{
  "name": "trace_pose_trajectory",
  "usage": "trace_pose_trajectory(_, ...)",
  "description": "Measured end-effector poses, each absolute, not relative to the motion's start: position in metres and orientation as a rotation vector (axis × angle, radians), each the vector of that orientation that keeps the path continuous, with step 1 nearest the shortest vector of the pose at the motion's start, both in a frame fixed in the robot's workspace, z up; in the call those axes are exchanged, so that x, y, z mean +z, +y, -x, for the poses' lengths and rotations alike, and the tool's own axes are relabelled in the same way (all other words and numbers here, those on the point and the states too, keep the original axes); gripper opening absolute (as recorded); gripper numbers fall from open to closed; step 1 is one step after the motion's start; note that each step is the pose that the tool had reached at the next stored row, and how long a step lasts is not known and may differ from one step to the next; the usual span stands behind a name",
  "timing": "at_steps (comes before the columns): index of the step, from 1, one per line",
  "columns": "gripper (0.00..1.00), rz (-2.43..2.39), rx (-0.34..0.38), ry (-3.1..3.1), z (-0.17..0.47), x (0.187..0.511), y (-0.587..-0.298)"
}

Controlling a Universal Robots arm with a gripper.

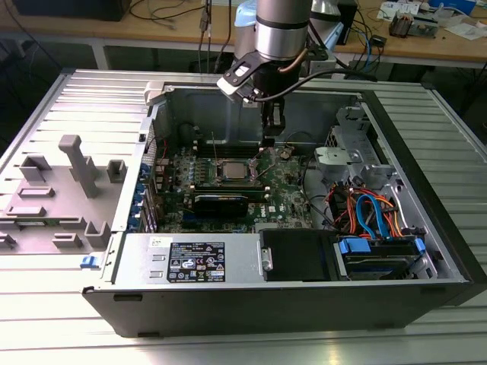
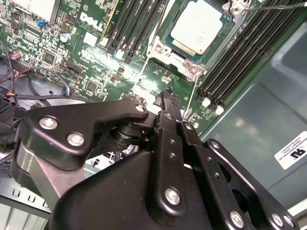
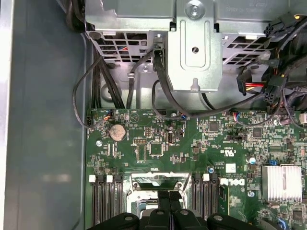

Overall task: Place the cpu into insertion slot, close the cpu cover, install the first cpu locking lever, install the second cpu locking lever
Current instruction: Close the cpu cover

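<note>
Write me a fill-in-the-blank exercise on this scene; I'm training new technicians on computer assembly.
The cpu lies in the insertion ___.
The circuit board around it is ___.
The memory slots beside it are coloured ___.
The end effector, above the board, holds ___.
Missing: slot; green; black; nothing.

cpu [image 2: 197, 26] seated flat in insertion slot [image 2: 175, 56], silver top up

1 cpu [image 2: 199, 26], 1 insertion slot [image 2: 169, 52], 1 gripper [image 2: 167, 96], 1 coin cell [image 3: 116, 132], perhaps 8 mem. slots [image 2: 240, 62].
</note>
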State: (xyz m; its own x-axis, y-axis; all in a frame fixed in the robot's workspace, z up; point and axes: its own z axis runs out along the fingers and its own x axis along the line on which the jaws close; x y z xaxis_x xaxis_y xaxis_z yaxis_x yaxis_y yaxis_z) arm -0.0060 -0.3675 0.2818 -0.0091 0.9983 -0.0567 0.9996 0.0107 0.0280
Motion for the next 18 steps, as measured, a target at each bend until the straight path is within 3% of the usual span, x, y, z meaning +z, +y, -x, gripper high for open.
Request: trace_pose_trajectory(18,0.11,-2.168,-0.031,2.189,0.0026,0.2786,-0.3674)
